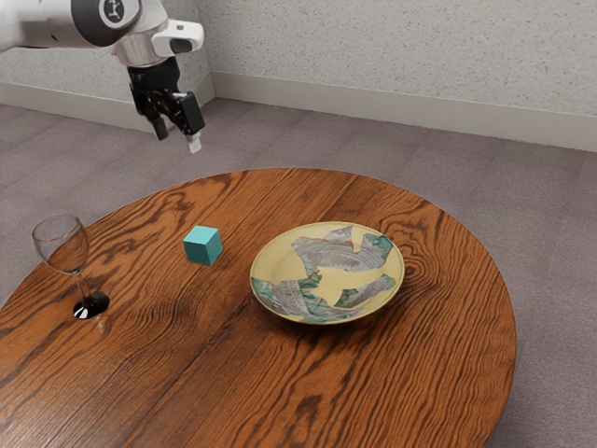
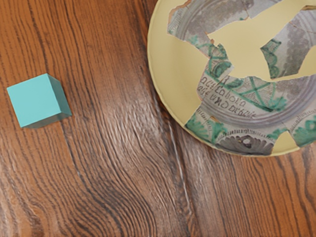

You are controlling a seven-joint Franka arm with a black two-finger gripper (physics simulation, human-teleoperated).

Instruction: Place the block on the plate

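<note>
My black gripper point(image 1: 178, 141) hangs in the air above the table's far edge in the exterior view, well above the block, its two fingers apart with nothing between them. The turquoise block point(image 1: 202, 245) rests on the wooden table, between the wine glass and the plate. The round yellow plate point(image 1: 270, 264), patterned with grey and green patches, lies a short gap away from it. In the wrist view the block point(image 2: 34, 101) and part of the plate point(image 2: 170, 81) are below my hand, separated by bare wood.
A wine glass point(image 1: 63, 246) stands on a dark foot near the exterior view's left, on the block's other side from the plate. The round wooden table point(image 1: 410, 373) has its curved edge beyond the plate, toward the exterior view's right.
</note>
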